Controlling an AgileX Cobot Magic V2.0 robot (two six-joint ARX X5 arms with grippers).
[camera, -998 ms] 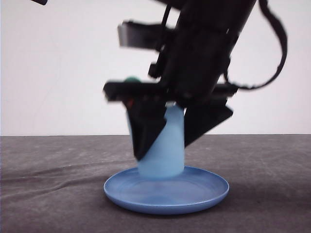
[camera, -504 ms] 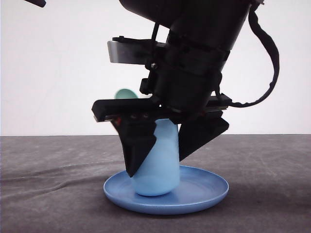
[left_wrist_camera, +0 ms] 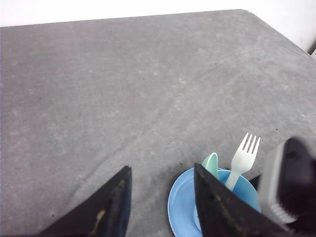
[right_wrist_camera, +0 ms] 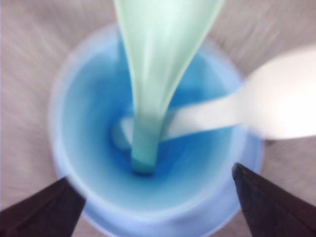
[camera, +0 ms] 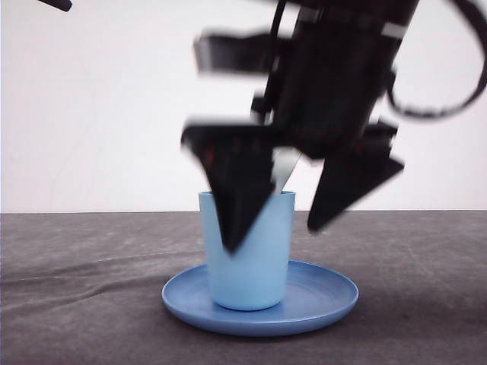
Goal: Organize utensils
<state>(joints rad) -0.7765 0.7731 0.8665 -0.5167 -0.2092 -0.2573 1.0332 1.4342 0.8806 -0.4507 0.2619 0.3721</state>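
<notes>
The light blue cup stands upright on the round blue plate. Inside it lean the mint-green spoon and the white fork, handles down. My right gripper hovers open over the cup, its blurred fingertips level with the cup's upper half and holding nothing. In its wrist view the right gripper straddles the cup from above. My left gripper is open and empty above bare table, beside the plate, with the spoon and fork sticking out of the cup.
A dark grey cloth covers the table; its far edge and rounded corner show in the left wrist view. The right arm's body looms close beside the cup there.
Half a second ago the cup stood tilted between the right gripper's fingers. It now stands upright, and the right gripper has risen and shifted right, clear of it.
</notes>
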